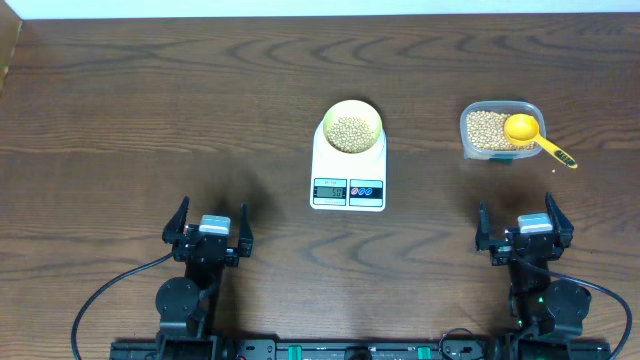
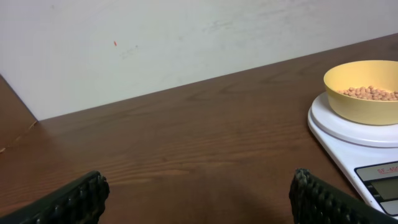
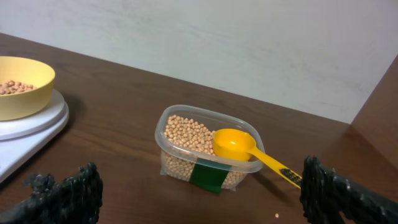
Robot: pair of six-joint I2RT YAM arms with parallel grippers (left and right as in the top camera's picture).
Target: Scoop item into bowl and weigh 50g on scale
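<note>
sitting mid-desk (image 1: pixel 120 100), the flat white scale (image 1: pixel 330 168) carries the pale-yellow bowl (image 2: pixel 364 109) on its round platform. inside the bowl there's a shallow layer of small round tan beans (image 1: pixel 350 132). the grey display on the scale's front edge shows digits, too small to read. off to the right, well apart, the clear tub (image 3: pixel 176 168) holds plenty more of the same beans. the yellow scoop (image 1: pixel 522 127) rests on top of them, cup up and empty, with its handle sticking out over the rim. now the jaws. the left jaws are spread wide with nothing between them, on the near side to the scale's left. the right jaws are just as wide and also empty, lined up in front of the tub and touching nothing.
</note>
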